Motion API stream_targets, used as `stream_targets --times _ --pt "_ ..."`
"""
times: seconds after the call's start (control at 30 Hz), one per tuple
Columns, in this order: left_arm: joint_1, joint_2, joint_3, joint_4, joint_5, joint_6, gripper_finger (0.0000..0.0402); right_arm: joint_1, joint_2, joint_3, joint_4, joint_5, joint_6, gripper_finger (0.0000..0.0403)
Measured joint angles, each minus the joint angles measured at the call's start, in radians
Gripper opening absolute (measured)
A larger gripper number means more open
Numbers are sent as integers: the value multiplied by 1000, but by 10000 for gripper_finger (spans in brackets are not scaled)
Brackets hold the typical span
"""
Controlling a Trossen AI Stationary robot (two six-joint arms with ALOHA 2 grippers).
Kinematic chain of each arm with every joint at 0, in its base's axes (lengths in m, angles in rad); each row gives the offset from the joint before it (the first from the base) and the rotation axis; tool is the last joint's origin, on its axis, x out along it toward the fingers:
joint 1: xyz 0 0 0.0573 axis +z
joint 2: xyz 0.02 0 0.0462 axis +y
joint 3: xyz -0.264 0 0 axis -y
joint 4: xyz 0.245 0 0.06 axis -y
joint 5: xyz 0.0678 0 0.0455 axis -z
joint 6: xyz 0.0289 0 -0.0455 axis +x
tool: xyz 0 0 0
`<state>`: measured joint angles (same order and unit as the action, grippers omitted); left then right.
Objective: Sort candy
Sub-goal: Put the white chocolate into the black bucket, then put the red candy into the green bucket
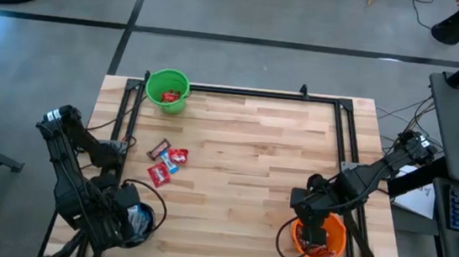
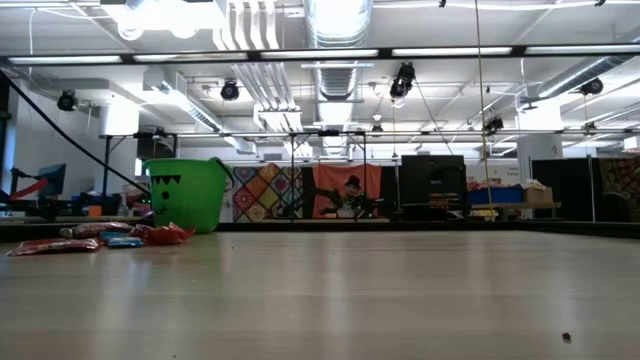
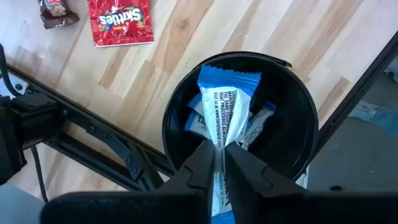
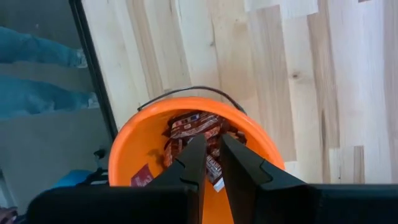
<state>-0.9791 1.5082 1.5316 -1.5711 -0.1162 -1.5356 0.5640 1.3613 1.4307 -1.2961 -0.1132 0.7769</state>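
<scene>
My left gripper [image 3: 215, 155] hangs over the black bucket [image 3: 298, 93] at the table's near left corner. It is shut on a blue-and-white packet [image 3: 227, 99], and more such packets lie in the bucket. My right gripper [image 4: 213, 149] hangs over the orange bucket [image 4: 134, 146] at the near right, which holds dark brown bars [image 4: 193, 124]. It is closed to a narrow gap on a brown bar [image 4: 213, 171]. A few red packets [image 1: 159, 173], a blue-and-white packet and a brown bar [image 1: 158, 149] lie flat on the table left of centre. My left gripper pinches the blue-and-white packet between its two fingers, near the packet's middle. The fingers point down and lie along the packet. One end of the packet points down into the black bucket. My right gripper has a brown bar [image 4: 214, 177] between its two fingers, which point down into the orange bucket. The fingers hide which part of the bar they are on. I cannot tell whether the bar rests on the pile below.
A green bucket [image 1: 168, 90] holding red packets stands at the far left of the table; it also shows in the low view [image 2: 188, 192]. A black frame rail [image 1: 250, 92] runs along the table's edges. Bare wood lies across the middle and right of the table.
</scene>
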Motion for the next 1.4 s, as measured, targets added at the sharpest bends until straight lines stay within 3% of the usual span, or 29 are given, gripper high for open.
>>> stream_targets --times 0.43,0.63,0.77,0.93,1.17,1.4 --pt "-2 0 -2 0 39 0 125 0 0 0 0 13 2 38" --pt "-2 -1 -2 0 45 9 148 0 0 0 0 61 2 38" --pt "-1 -1 -2 0 -23 10 146 -4 0 0 0 107 34 38" --pt "2 -25 -2 0 -172 -33 143 -59 6 0 19 195 230 38" --pt "8 -92 -2 0 -398 26 143 -106 30 0 149 193 50 38" --pt "127 -176 -84 0 -449 145 143 -132 40 0 157 191 -115 38"
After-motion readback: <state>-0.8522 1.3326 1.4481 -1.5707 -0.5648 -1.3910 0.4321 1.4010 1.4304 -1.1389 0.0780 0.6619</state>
